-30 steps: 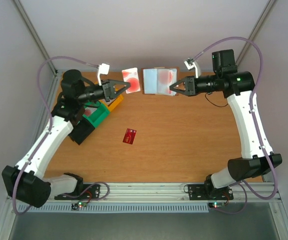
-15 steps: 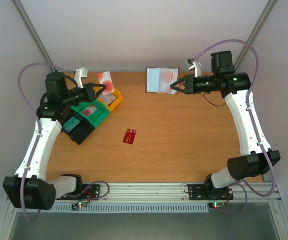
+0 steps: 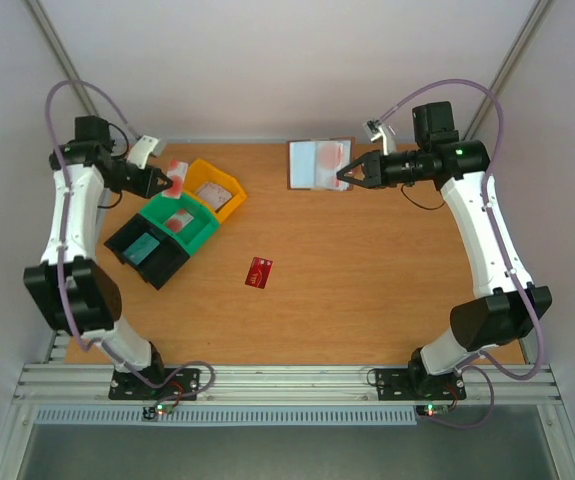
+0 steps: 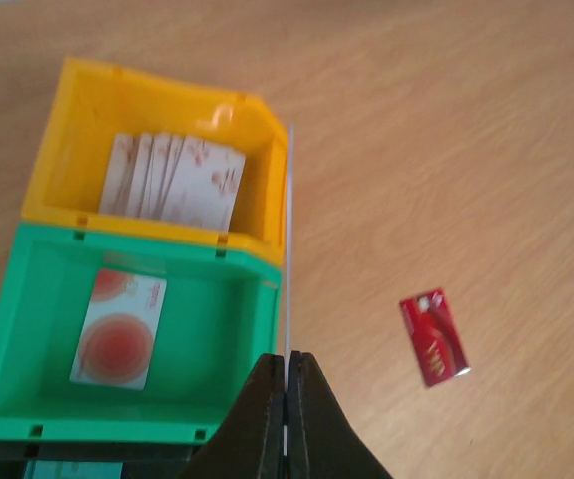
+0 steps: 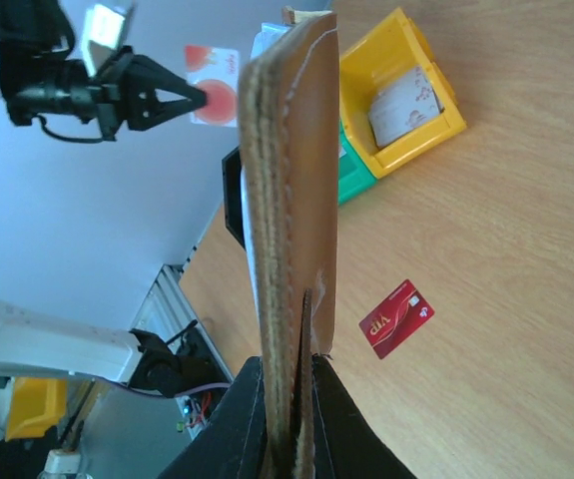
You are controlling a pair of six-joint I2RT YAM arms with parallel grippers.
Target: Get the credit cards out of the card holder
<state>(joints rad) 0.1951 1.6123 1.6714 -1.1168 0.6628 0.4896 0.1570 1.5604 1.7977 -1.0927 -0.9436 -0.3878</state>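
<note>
Bright, even light, soft shadows on the table (left tool slightly blurred).

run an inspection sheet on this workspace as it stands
surface: wooden table, one red card lying loose
job's things: card holder held up near the far edge; pale card held by the bins
card bins: yellow bin with fanned cards, green bin with single card, black bin
grippers: left fingers shut on the pale card; right fingers shut on the card holder
cables: purple cables looped over both arms
surroundings: pale walls, metal rail at the near edge
</note>
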